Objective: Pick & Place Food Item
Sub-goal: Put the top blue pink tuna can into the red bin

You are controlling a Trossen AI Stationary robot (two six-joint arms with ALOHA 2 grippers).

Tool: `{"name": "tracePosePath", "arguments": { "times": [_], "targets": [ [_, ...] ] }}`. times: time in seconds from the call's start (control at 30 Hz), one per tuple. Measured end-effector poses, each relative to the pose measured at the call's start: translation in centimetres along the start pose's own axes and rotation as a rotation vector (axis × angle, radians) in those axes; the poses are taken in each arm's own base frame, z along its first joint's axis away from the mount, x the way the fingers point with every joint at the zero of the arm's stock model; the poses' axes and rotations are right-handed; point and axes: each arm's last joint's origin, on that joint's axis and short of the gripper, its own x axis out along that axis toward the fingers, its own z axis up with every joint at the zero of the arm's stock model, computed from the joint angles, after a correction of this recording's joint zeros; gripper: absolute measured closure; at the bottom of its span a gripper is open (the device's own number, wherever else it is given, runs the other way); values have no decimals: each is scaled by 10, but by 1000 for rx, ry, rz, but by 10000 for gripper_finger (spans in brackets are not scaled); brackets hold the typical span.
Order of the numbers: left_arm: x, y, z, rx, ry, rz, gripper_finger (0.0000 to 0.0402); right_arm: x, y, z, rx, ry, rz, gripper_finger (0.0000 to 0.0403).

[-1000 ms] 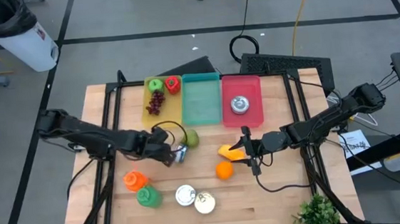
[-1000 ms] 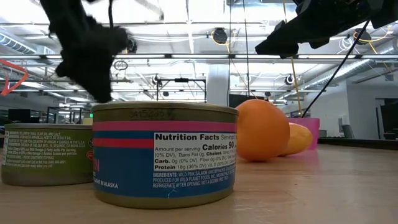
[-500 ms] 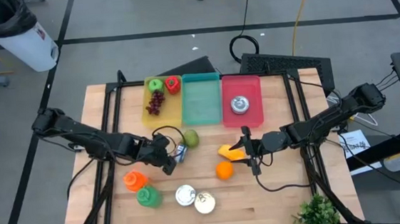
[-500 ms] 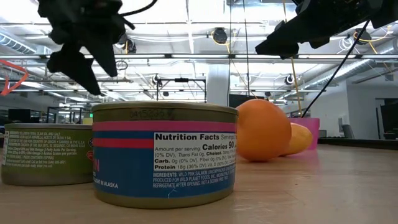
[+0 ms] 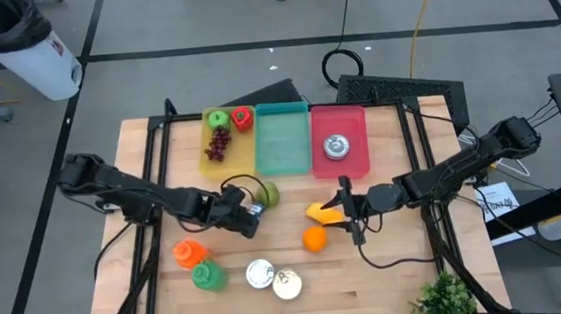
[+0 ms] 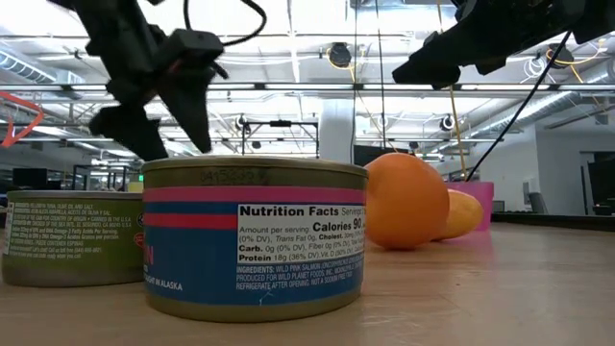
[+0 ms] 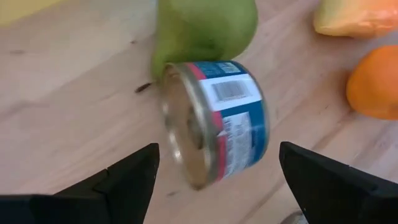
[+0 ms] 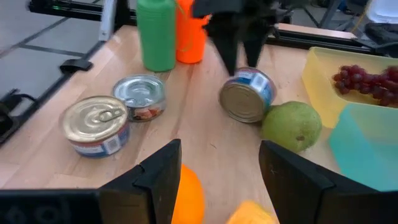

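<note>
Tipped tin against pear: rigid, smooth, probably prone to rolling; best gripped across flat ends. Left pincer spread, empty.

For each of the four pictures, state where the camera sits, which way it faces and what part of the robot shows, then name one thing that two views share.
High view: above the table, looking straight down; both arms, left gripper, right gripper.
Low view: at tabletop height, looking level past two upright cans; arms overhead.
Left wrist view: on the left arm, facing the tipped can and pear; its open fingers.
Right wrist view: on the right arm, facing the left gripper across the table; its own fingers.
Shared: both wrist views show the tipped can beside the pear.
</note>
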Motion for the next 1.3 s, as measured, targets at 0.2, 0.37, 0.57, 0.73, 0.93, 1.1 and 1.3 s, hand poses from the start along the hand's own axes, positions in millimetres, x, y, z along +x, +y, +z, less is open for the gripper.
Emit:
{"name": "tracePosePath", "arguments": {
  "times": [0.2, 0.37, 0.57, 0.73, 0.93, 1.1, 1.3],
  "targets": [
    [14, -3, 1, 4, 2, 0, 59, 0, -2, 0, 2, 0, -20, 202],
    [25, 3, 2, 35, 9, 70, 59, 0, -2, 0, 2, 2, -32, 202],
    [40, 7, -3, 116, 44, 140, 59, 0, -2, 0, 2, 1, -32, 202],
    [47, 9, -3, 193, 82, 155, 72, 0, -2, 0, 2, 1, -32, 202],
    [47, 10, -1, 266, 93, 152, 160, 0, -2, 0, 2, 1, -32, 202],
    [44, 12, 4, 334, 77, 158, 225, 0, -2, 0, 2, 1, -32, 202],
    [18, -3, 8, 438, 41, 44, 224, 0, -2, 0, 2, 0, -32, 202]
  ]
}}
